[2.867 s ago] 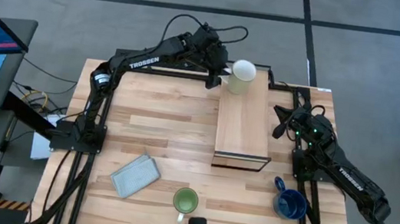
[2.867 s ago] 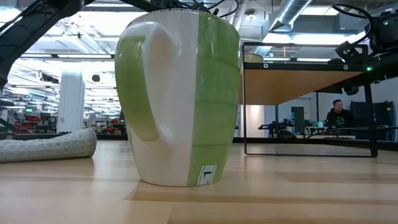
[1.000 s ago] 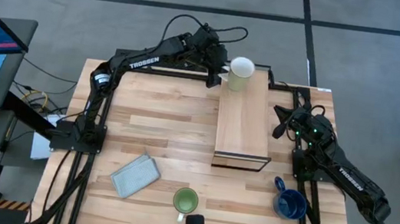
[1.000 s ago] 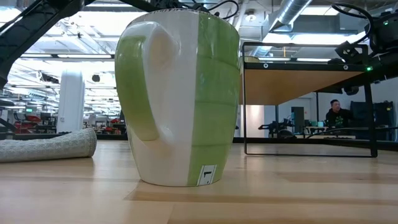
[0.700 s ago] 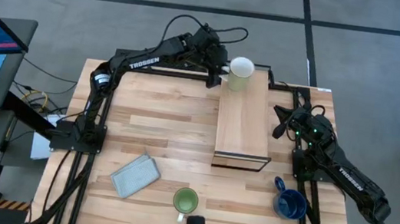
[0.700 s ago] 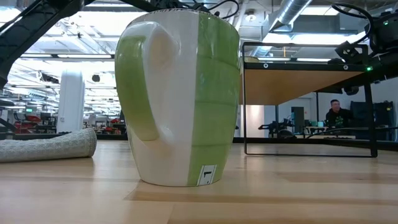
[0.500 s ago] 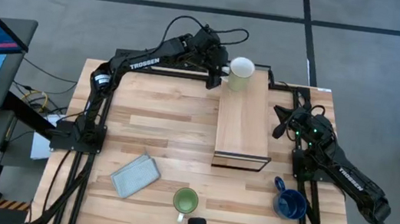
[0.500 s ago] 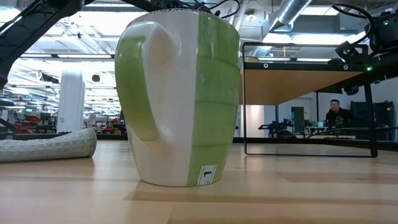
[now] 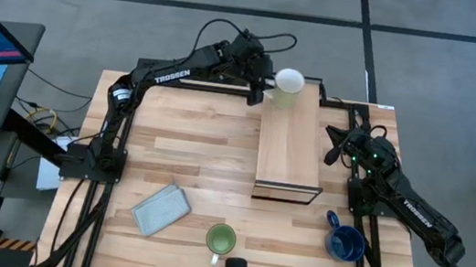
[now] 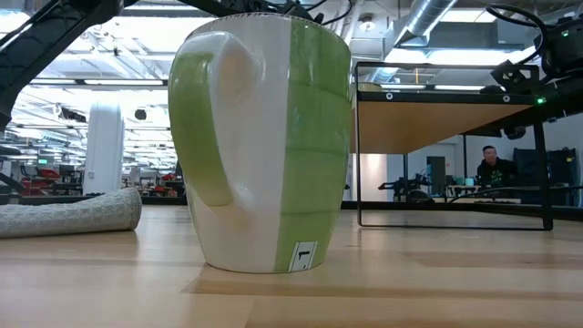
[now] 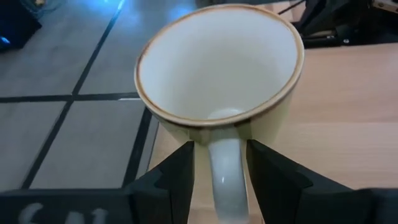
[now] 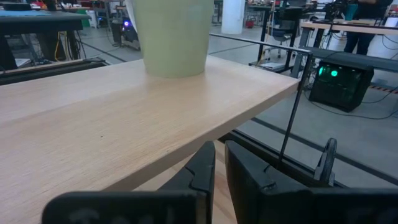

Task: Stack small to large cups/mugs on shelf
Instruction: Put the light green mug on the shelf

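The white mug point(image 9: 289, 83) stands upright on the far end of the shelf point(image 9: 291, 150); in the left wrist view the white mug point(image 11: 217, 62) shows its handle point(image 11: 227, 171) toward me. My left gripper point(image 11: 221, 146) is open, one finger on each side of that handle with narrow gaps. In the high view my left gripper point(image 9: 267, 86) is just left of the mug. The green mug point(image 9: 221, 238) and the blue mug point(image 9: 345, 244) stand on the table near its front edge. My right gripper point(image 12: 219, 155) waits slightly open by the shelf's right side, seen also as my right gripper point(image 9: 335, 148).
A folded grey-blue cloth point(image 9: 161, 208) lies on the table at the near left. The green mug point(image 10: 264, 146) fills the low view, with the shelf point(image 10: 446, 118) raised behind it. A person sits in the room beyond.
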You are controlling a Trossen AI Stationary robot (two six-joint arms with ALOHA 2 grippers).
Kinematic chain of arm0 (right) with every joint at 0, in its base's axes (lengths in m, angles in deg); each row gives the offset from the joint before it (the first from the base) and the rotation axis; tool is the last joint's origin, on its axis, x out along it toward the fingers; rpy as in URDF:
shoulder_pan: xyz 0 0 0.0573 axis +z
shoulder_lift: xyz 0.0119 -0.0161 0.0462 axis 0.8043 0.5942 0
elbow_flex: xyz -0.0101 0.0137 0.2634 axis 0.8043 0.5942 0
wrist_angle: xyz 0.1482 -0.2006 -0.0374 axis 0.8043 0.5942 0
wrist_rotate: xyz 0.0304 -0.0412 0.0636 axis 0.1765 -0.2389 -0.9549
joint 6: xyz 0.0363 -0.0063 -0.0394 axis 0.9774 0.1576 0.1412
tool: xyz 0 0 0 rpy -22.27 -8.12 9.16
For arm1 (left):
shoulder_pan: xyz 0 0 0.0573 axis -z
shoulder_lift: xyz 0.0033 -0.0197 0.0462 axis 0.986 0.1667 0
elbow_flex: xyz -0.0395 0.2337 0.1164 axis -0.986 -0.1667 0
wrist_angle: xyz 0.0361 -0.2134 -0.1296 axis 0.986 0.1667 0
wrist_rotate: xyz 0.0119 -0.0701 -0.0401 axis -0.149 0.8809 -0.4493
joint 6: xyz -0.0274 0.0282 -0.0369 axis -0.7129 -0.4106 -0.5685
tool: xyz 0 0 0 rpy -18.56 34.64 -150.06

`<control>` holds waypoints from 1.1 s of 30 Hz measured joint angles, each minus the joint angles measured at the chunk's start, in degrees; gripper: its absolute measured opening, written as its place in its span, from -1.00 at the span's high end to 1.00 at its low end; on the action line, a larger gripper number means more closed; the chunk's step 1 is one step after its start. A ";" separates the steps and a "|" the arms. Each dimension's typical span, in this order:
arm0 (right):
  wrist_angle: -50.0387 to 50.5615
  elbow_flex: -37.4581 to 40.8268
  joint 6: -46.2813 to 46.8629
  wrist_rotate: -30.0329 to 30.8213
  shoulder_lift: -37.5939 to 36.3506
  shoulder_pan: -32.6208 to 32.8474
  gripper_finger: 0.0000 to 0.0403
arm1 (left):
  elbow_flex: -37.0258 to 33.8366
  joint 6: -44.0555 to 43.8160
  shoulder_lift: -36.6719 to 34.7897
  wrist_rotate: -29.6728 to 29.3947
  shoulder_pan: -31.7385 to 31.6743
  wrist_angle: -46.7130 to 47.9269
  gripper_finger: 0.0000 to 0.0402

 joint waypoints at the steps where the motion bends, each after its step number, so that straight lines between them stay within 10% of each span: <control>1: 0.00 0.00 0.00 0.00 0.00 0.02 0.70 | 0.00 0.00 0.02 0.00 -0.02 -0.44 0.31; 33: 0.02 0.00 0.00 0.00 0.00 0.00 0.70 | 0.00 0.39 0.04 -4.43 -0.03 -5.55 0.31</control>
